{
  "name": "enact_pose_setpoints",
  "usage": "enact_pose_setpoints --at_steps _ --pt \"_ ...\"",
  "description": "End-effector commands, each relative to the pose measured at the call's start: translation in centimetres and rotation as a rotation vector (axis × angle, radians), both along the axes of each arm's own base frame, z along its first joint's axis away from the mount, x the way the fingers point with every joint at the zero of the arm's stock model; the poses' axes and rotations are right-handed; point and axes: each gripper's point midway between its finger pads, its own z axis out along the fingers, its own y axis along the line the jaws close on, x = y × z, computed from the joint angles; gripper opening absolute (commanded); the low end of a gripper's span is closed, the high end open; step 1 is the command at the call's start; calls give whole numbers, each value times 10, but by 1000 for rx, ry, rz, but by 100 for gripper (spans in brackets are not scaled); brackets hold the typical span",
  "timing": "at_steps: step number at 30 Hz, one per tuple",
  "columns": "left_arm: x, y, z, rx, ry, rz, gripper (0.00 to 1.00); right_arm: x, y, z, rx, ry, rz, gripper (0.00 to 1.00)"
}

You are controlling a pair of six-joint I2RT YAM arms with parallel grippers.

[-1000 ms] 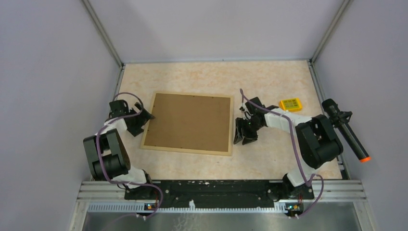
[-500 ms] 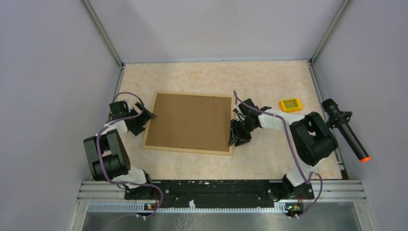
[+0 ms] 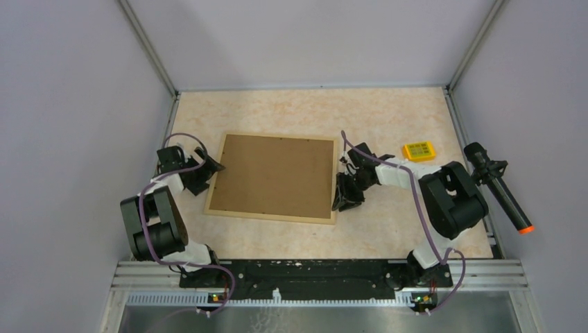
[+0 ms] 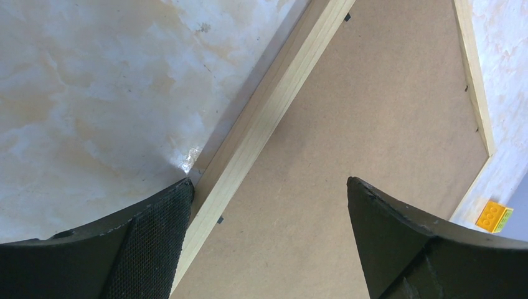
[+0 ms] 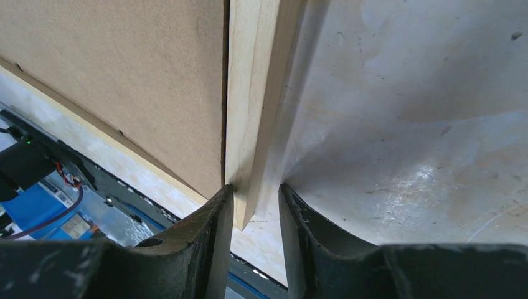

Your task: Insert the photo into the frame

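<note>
Right gripper (image 3: pixel 345 198) (image 5: pixel 255 190) is down at the frame's right rail, near its front corner, jaws narrow and straddling the light wood. Inner finger (image 5: pixel 205 237) touches the rail on the board side. Outer finger (image 5: pixel 311 237) sits just beside the outside edge with a sliver of shadow between. Can't tell if it's actually pinching. Left gripper (image 3: pixel 208 170) (image 4: pixel 268 182) is at the opposite left rail, jaws spread wide. One finger (image 4: pixel 155 249) is over the tabletop just outside the wood, the other (image 4: pixel 398 243) over the brown board, and neither is clearly touching. The frame (image 3: pixel 270 177) (image 4: pixel 268 112) (image 5: pixel 252 93) lies flat and back-up in the middle of the table (image 3: pixel 312 111), brown backing board showing, thin natural-wood border all round, slightly skewed to the table edges. The tabletop is beige marbled. A yellow toy brick (image 3: pixel 419 150) (image 4: pixel 495 216) sits right of the frame, beyond the right arm's wrist, well apart from the wood. A black cylinder with an orange tip (image 3: pixel 499 187) is at the far right edge, angled.
</note>
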Motion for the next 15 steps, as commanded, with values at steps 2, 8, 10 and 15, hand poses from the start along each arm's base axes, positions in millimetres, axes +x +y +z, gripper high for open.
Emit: enact_pose_setpoints --at_steps 2,8,10,15 --pt "-69 -28 -57 -119 292 5 99 -2 -34 -40 -286 7 -22 34" --pt "-92 -55 -73 -263 354 1 97 6 -26 -55 -316 2 -161 35" --pt "-100 -63 -78 -313 380 2 97 10 -21 -62 -297 -4 -202 35" --pt "-109 -70 -83 -346 399 7 95 20 -14 -73 -320 -32 -246 34"
